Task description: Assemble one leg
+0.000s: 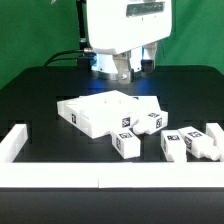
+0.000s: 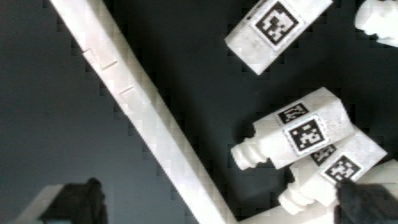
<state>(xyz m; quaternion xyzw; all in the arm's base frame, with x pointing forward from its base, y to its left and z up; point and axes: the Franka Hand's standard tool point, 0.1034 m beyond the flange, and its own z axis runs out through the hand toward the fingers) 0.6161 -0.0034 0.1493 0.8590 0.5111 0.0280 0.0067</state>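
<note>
A white square tabletop (image 1: 100,112) lies on the black table, left of the middle. Several white legs with marker tags lie to the exterior view's right of it: one (image 1: 128,141) at the front, one (image 1: 150,122) against the tabletop, and others (image 1: 172,145) (image 1: 200,143) further right. My gripper (image 1: 128,70) hangs above the table near its front rail, open and empty. In the wrist view a long white edge (image 2: 143,110) runs diagonally between my gripper's (image 2: 228,205) dark fingertips (image 2: 80,200). Three legs (image 2: 276,30) (image 2: 302,130) (image 2: 347,160) show beside it.
A low white rail (image 1: 15,143) borders the table at the exterior view's left and along the front (image 1: 100,181). A green backdrop stands behind. Cables run at the back left (image 1: 65,55).
</note>
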